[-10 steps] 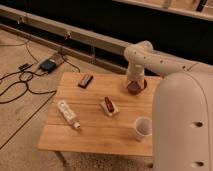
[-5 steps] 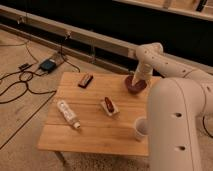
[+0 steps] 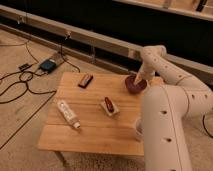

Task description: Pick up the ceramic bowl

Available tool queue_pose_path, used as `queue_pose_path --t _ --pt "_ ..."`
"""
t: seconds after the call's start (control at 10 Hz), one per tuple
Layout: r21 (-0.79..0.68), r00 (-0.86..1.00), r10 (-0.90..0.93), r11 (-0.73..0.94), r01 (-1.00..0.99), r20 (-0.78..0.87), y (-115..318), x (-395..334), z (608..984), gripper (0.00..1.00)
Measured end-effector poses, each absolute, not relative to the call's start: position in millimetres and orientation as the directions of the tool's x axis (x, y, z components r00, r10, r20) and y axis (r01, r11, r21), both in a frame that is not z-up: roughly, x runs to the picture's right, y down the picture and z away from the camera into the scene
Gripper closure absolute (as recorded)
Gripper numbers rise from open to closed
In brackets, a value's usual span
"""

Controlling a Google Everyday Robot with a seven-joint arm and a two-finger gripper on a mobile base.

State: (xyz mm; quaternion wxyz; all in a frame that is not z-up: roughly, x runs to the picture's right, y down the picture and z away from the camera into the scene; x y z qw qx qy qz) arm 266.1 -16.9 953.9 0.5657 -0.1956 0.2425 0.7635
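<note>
The ceramic bowl is a small dark maroon bowl at the far right of the wooden table. My gripper reaches down from the white arm toward the bowl. The arm's forearm fills the right side of the view and hides the table's right edge. A small whitish cup stands near the front right, partly hidden by the arm.
A dark flat bar lies at the table's back left. A small snack on a wrapper lies in the middle. A white tube lies at the front left. Cables and a blue box lie on the floor to the left.
The arm has shifted, hiding more of the table's right side. The gripper has moved down toward the bowl. The bowl has not visibly moved.
</note>
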Motion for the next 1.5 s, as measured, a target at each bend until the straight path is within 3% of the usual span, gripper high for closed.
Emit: queue_pose_path --t 0.9,1.1,1.2,1.5 --pt "0.1 -0.258 0.736 -0.253 -0.962 -0.625 6.3 265.4 990.2 0.36" --pt "0.091 -0.251 0.738 -0.25 -0.964 -0.627 3.9 263.2 990.6 0.49" --pt "0.08 -0.246 0.743 -0.252 -0.964 -0.623 -1.4 261.3 988.5 0.64" --pt "0.031 -0.235 0.74 -0.279 -0.96 -0.63 -11.1 246.2 979.5 0.93"
